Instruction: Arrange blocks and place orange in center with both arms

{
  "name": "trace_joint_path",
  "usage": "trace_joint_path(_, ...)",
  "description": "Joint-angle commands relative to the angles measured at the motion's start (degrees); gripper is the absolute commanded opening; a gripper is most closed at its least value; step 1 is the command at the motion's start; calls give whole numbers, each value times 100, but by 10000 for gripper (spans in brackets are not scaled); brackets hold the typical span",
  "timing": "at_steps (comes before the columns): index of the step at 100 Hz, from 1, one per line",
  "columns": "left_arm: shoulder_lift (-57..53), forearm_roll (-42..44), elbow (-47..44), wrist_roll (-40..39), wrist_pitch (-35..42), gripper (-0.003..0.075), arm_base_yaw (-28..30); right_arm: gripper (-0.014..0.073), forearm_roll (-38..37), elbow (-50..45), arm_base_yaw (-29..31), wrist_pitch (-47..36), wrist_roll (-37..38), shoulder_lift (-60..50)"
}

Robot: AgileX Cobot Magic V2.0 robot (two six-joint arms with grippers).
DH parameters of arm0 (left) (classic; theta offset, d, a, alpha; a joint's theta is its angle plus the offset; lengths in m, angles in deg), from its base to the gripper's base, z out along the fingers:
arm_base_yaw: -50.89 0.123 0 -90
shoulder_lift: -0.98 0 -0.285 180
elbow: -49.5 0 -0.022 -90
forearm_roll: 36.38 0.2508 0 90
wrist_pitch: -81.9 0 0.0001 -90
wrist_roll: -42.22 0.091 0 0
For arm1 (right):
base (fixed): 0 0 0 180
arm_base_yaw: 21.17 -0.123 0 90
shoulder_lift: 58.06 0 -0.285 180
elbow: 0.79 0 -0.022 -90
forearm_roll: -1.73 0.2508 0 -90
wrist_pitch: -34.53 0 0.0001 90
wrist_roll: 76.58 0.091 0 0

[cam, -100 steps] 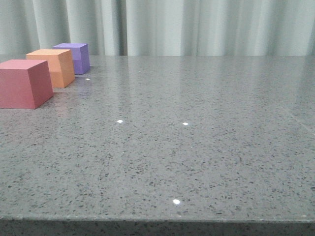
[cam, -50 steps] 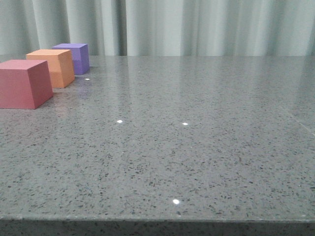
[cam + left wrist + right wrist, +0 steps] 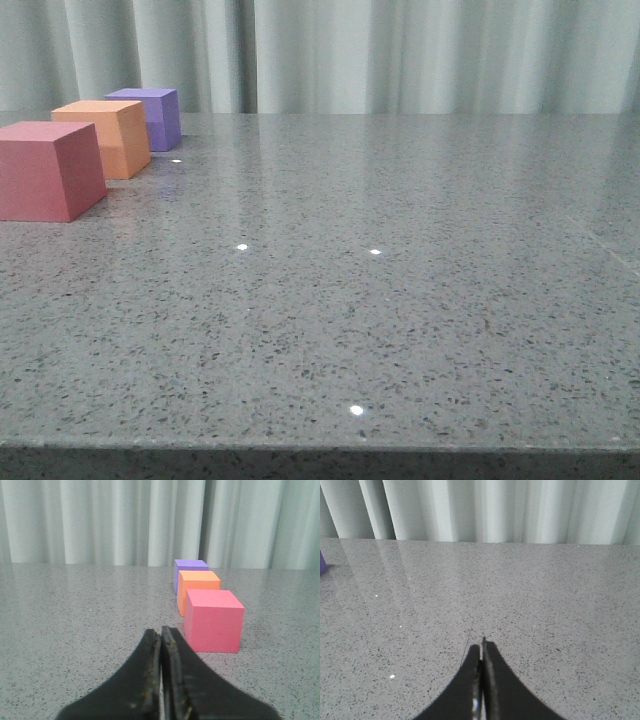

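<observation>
Block row (image 3: 118, 135) receding toward curtain (image 3: 400, 55)

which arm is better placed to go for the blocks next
Left, probably. The left gripper, shut and empty, faces the red-pink cube, orange cube and purple cube. The right gripper faces mostly bare table.

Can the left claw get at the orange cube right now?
Probably not directly: the pink cube sits between the shut left claw and the orange cube, with the purple cube behind it.
</observation>
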Motion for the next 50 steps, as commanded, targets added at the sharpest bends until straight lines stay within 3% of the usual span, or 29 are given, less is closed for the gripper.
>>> trace_joint_path(1,-210,-6,-234,-4,464,-20,25,-69,-65,176,33,-416,-38,-12)
trace_joint_path(50,-210,-6,-234,-4,464,-20,25,-69,-100,157,68,-342,-38,-238)
